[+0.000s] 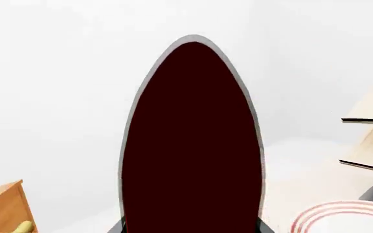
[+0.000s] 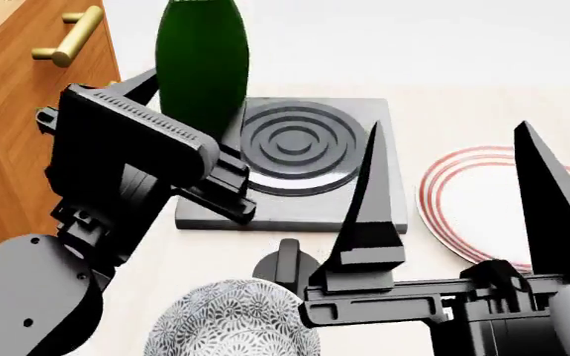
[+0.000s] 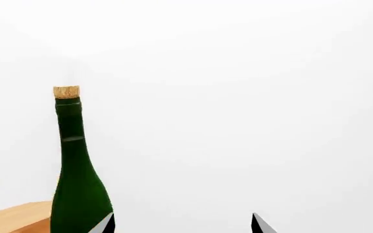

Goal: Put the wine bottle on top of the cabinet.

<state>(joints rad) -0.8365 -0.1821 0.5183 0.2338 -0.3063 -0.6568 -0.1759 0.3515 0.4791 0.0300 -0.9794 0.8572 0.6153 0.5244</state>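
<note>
Left gripper (image 2: 198, 148) sits right at the wine bottle (image 2: 202, 59), body filling the left wrist view; fingers hidden behind bottle/arm, so can't tell if it's pinching or just alongside. Bottle upright, long axis vertical, near the counter's left edge, w/ the cabinet (image 2: 18, 96) just beside it on the left; the cabinet top is partly in frame. Judgement: left arm is far nearer, so next move is lift straight up, then left over the cabinet. Right gripper (image 2: 453, 200) spread wide, empty, well apart, toward the counter's right side over the striped plate (image 2: 453, 196). Hob (image 2: 295, 141) beside bottle base.
</note>
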